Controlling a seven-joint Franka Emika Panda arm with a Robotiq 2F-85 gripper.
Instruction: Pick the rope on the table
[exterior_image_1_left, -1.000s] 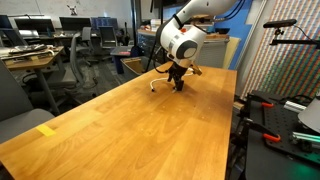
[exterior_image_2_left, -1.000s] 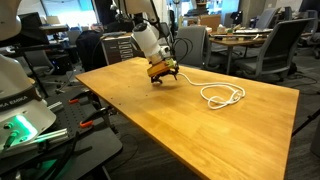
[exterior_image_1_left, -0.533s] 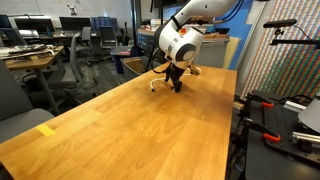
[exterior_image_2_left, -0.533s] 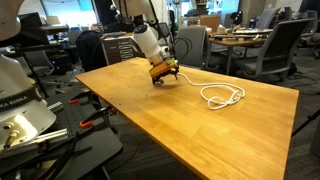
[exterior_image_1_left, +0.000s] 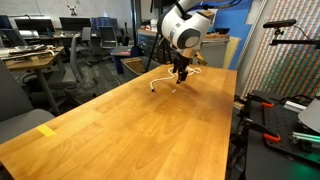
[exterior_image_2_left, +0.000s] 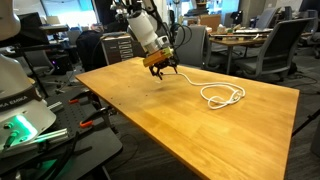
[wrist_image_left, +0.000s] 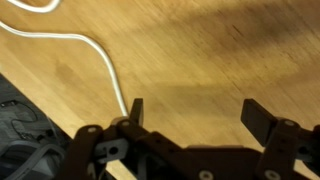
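the tool (exterior_image_2_left: 160, 68), jaws spread wide and empty, hovers above the wooden surface (exterior_image_2_left: 180, 135); the white rope (exterior_image_2_left: 222, 96) lies flat, trailing right from just beside it into a loose loop.

No readable text, labels or numbers

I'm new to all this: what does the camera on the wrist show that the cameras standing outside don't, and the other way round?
Only the wrist view: a close look between the pincer's two fingers, standing open over bare wood, with the rope passing beside one finger, outside the gap. Only the exterior views: the whole robot arm, the rope's looped far end, a yellow tape mark and office chairs. Shared: pincer, rope and wooden table.
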